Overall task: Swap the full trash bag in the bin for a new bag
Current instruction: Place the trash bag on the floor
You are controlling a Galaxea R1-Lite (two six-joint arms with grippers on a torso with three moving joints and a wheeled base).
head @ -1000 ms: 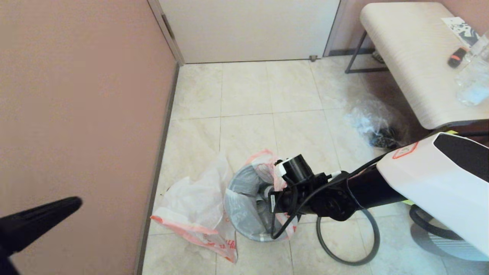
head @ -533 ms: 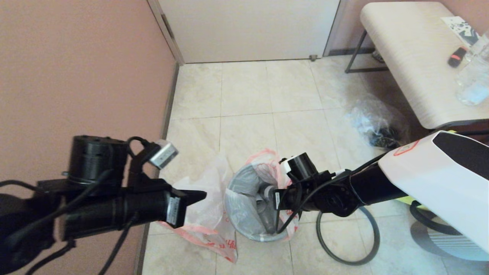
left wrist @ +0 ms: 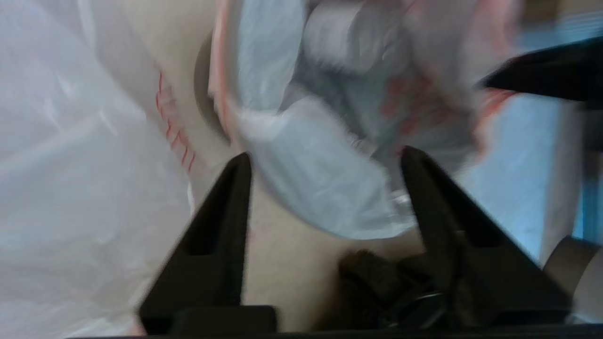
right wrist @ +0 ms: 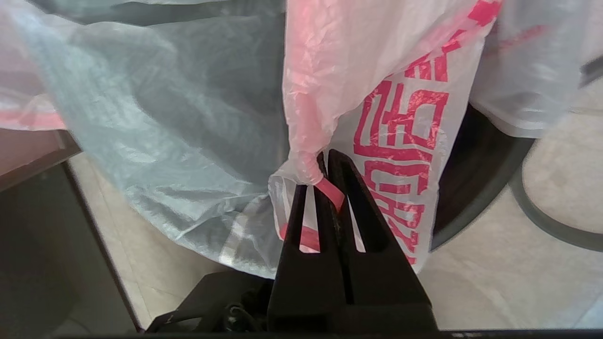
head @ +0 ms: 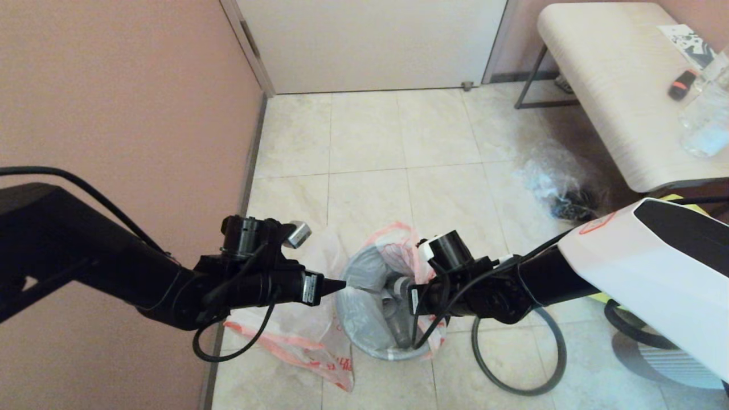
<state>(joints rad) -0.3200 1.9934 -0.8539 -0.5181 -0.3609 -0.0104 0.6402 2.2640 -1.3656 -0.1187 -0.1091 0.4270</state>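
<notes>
The small round dark bin [head: 393, 354] stands on the floor tiles, lined with a thin white bag with red print [head: 287, 313] and with a separate bag on the floor at its left. My right gripper [right wrist: 322, 162] is over the bin's right side, shut on a bunched red-edged strip of the bin's bag [right wrist: 306, 169]; the bin's dark wall [right wrist: 476, 188] shows behind. My left gripper [left wrist: 325, 160] is open at the bin's left rim, with bag film [left wrist: 320, 183] between its fingers but not gripped. In the head view the left gripper [head: 339, 283] touches the rim. The loose dark hoop [head: 561, 353] lies on the floor right of the bin.
A clear full bag with dark contents [head: 561, 191] lies by the bench leg at the right. A pale bench [head: 615, 85] holds small items. The pink wall [head: 114, 114] runs close on the left, a door [head: 370, 40] at the back. A ribbed grey object [head: 655, 353] sits lower right.
My left arm has swung in from the lower left and reached its open gripper to the bin's left rim. The right gripper stays shut on the bag, barely shifted.
</notes>
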